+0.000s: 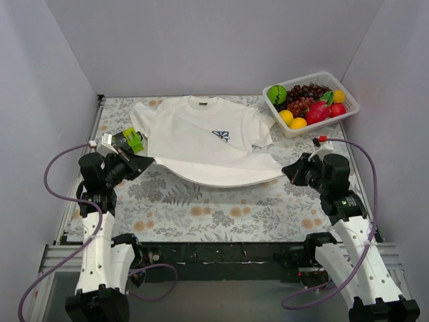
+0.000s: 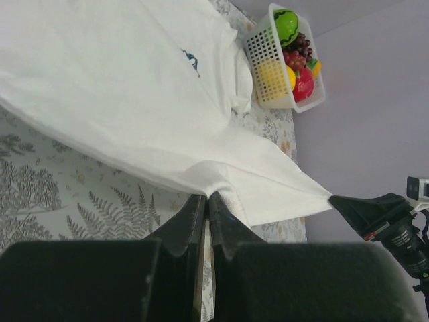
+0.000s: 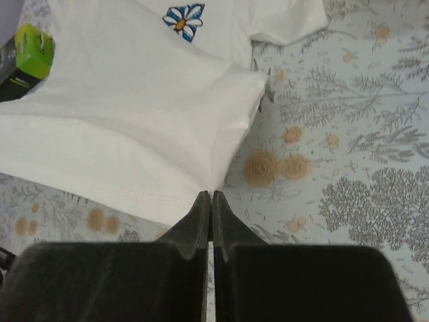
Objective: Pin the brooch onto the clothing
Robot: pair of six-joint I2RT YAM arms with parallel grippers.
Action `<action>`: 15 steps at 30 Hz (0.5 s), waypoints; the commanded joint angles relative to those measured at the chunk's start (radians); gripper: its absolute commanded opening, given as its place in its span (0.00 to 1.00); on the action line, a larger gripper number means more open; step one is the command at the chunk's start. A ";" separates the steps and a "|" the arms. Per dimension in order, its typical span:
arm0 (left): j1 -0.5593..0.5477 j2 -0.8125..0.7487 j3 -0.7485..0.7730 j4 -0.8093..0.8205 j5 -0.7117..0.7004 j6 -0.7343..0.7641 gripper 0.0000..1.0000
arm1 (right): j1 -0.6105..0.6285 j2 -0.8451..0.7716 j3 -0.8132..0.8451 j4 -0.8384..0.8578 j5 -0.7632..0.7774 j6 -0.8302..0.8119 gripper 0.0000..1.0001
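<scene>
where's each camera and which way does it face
top: high behind the robot, looking down on the shirt; left arm and right arm show
left wrist: on the left arm, facing the fruit basket; left claw shows
right wrist: on the right arm, facing the shirt's brooch; right claw shows
top and left wrist share the fruit basket

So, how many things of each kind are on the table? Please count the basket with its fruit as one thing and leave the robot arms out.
T-shirt: 1
Fruit basket: 1
Green box: 1
Brooch: 1 (on the T-shirt)
Total: 4
</scene>
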 commanded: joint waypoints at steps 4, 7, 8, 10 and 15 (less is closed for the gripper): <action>0.000 -0.140 -0.110 -0.145 -0.017 -0.012 0.00 | -0.002 -0.114 -0.117 -0.208 -0.053 0.037 0.01; 0.002 -0.152 -0.150 -0.163 0.004 -0.035 0.00 | -0.002 -0.154 -0.150 -0.263 -0.084 0.059 0.01; 0.000 -0.149 -0.156 -0.167 0.021 -0.043 0.00 | -0.003 -0.163 -0.154 -0.278 -0.091 0.061 0.01; 0.002 -0.146 -0.157 -0.194 0.020 -0.037 0.00 | -0.002 -0.192 -0.155 -0.326 -0.094 0.064 0.01; 0.000 -0.105 -0.050 -0.205 0.011 -0.003 0.00 | -0.002 -0.220 -0.085 -0.323 -0.131 0.085 0.01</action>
